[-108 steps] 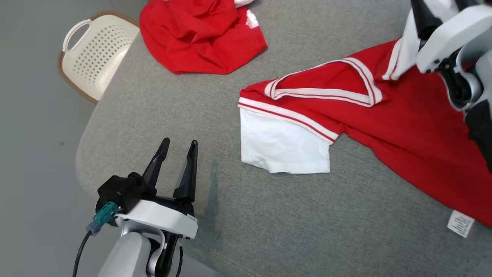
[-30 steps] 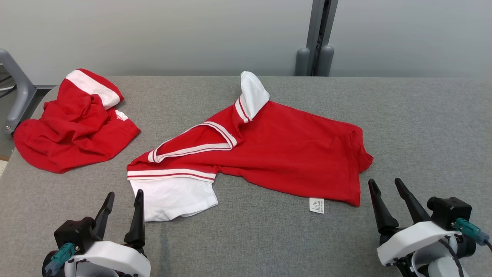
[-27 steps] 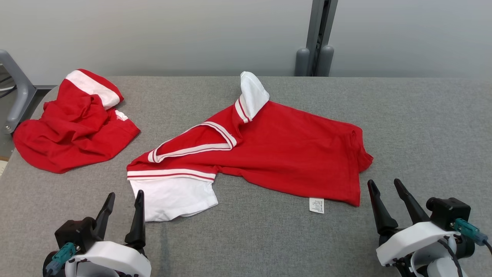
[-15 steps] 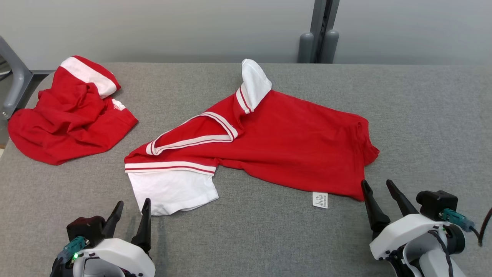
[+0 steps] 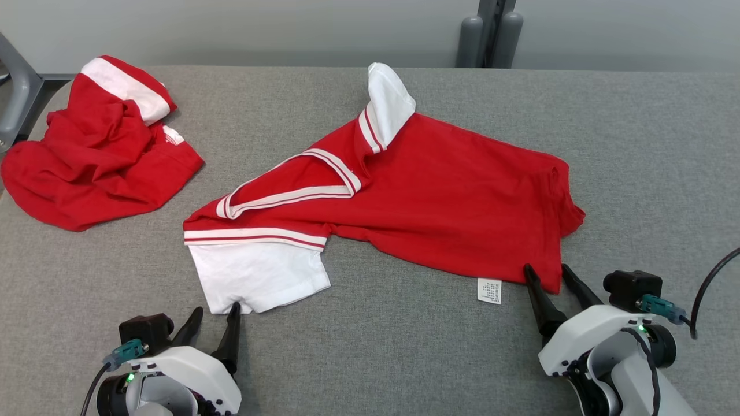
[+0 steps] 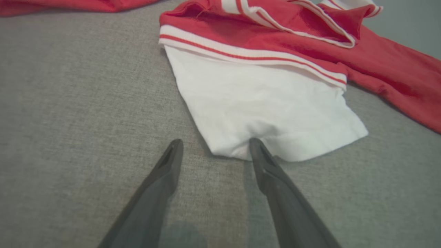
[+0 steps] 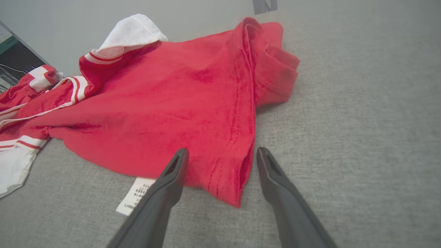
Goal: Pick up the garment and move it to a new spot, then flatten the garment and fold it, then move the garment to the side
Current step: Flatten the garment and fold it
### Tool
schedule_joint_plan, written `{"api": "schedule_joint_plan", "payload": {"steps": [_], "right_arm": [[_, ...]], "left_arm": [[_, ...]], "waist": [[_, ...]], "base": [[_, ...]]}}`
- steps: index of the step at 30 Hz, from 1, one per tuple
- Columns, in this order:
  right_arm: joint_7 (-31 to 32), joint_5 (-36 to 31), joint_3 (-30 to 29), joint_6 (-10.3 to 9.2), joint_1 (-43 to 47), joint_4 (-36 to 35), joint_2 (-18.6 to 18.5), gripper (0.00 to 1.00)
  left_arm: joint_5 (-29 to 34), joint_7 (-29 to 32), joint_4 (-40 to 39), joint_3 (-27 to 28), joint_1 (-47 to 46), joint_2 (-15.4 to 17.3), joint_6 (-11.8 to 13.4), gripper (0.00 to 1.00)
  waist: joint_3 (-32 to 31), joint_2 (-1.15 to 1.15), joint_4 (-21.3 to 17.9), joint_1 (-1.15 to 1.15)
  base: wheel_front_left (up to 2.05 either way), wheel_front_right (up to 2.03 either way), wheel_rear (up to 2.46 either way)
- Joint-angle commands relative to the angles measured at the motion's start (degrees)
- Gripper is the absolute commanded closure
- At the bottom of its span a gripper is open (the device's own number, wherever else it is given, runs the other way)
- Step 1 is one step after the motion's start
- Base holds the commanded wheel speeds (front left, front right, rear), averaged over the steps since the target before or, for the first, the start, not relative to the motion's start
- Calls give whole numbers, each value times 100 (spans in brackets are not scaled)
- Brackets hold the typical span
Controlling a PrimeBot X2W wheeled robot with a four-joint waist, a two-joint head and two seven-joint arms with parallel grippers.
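Observation:
The garment [image 5: 451, 196] is a red shirt with white sleeves and striped trim, lying spread and partly rumpled on the grey table [image 5: 376, 358]. My left gripper [image 5: 217, 310] stands open at the near left. In the left wrist view its fingertips [image 6: 215, 143] straddle the near corner of the white sleeve [image 6: 268, 103], with one tip touching the sleeve's edge. My right gripper [image 5: 546, 270] is open at the near right. Its fingers sit on either side of the red hem corner [image 7: 234, 193], just right of the white care label [image 5: 489, 290].
A second red and white garment [image 5: 92, 156] lies crumpled at the table's far left. A grey post [image 5: 491, 29] rises behind the back edge, and a grey metal frame [image 5: 14, 98] stands off the left corner. Bare grey table lies to the right of the shirt.
The head camera has tilted down. Both grippers have advanced toward the shirt, the left to the white sleeve's corner and the right to the hem corner. Both stayed open.

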Motion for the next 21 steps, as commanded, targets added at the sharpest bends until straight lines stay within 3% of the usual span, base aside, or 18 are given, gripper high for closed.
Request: {"api": "schedule_joint_plan", "payload": {"steps": [1, 10, 12, 13, 14, 15, 16, 21], "right_arm": [[-41, 53, 35, 14, -104, 79, -30, 0], [-19, 201, 184, 14, -360, 535, 1, 0], [-31, 235, 256, 14, -407, 607, 14, 52], [-42, 244, 287, 14, -426, 638, 18, 70], [-57, 269, 308, 14, -451, 670, 21, 88], [-74, 289, 333, 14, -470, 685, 20, 100], [-90, 305, 358, 14, -484, 700, 19, 100], [-288, 409, 467, 14, -495, 738, -18, 100]], "left_arm": [[-54, -25, 73, -8, -150, 8, -60, 0], [-120, 50, 565, -210, -387, -90, -232, 0], [-159, 40, 656, -252, -438, -110, -277, 0], [-167, -15, 663, -255, -461, -121, -291, 1], [-180, -52, 684, -266, -478, -124, -309, 22], [-192, -74, 708, -285, -487, -123, -331, 58], [-200, -88, 731, -302, -500, -122, -341, 100], [-281, -202, 789, -353, -528, -55, -404, 100]], "waist": [[40, 0, 9, 0], [147, 0, 84, 0], [155, 0, 90, 0], [157, 0, 93, 0], [155, 0, 96, 0], [149, 0, 98, 0], [141, 0, 98, 0], [29, 0, 91, 0]], "base": [[0, 0, 0], [0, 0, 0], [0, 0, 0], [0, 0, 0], [0, 0, 0], [0, 0, 0], [0, 0, 0], [0, 0, 0]]}}
